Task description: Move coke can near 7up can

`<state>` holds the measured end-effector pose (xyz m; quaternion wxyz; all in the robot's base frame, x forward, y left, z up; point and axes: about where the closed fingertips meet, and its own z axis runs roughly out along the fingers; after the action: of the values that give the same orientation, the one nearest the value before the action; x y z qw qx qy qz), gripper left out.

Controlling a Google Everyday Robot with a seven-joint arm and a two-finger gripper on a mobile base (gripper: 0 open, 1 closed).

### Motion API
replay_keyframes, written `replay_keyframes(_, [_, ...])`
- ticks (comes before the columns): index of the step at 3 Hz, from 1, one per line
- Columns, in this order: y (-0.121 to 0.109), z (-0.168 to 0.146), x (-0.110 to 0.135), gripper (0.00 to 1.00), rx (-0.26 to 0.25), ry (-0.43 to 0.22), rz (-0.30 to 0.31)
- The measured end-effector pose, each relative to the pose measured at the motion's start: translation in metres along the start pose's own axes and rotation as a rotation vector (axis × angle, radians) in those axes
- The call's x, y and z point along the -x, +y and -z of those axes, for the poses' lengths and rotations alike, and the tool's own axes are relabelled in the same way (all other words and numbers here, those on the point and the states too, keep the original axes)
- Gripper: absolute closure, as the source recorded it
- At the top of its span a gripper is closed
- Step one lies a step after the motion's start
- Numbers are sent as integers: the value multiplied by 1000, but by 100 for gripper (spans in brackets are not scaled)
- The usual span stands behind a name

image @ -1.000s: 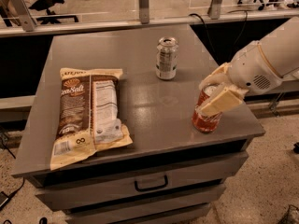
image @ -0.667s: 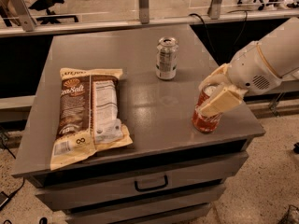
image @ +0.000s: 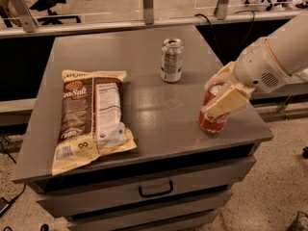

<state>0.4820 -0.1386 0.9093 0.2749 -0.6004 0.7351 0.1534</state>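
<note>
The red coke can (image: 211,121) stands upright near the front right corner of the grey cabinet top (image: 144,47). My gripper (image: 222,96) reaches in from the right, its cream fingers (image: 227,101) closed around the can's upper part. The silvery-grey 7up can (image: 172,60) stands upright at the back middle of the top, well apart from the coke can, up and to its left.
A large brown and cream snack bag (image: 91,117) lies flat on the left half of the top. The cabinet has a drawer with a handle (image: 156,191) at the front. The top's right edge and front edge are close to the coke can. Office chairs stand behind.
</note>
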Motion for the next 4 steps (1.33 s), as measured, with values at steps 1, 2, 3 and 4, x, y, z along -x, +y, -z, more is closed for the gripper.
replay_keyframes(1, [-11, 9, 16, 100, -22, -8, 3])
replay_keyframes(2, [-28, 16, 37, 100, -49, -17, 16])
replay_keyframes(3, [-52, 13, 52, 100, -68, -31, 23])
replay_keyframes(4, [-82, 5, 54, 100, -84, -12, 38])
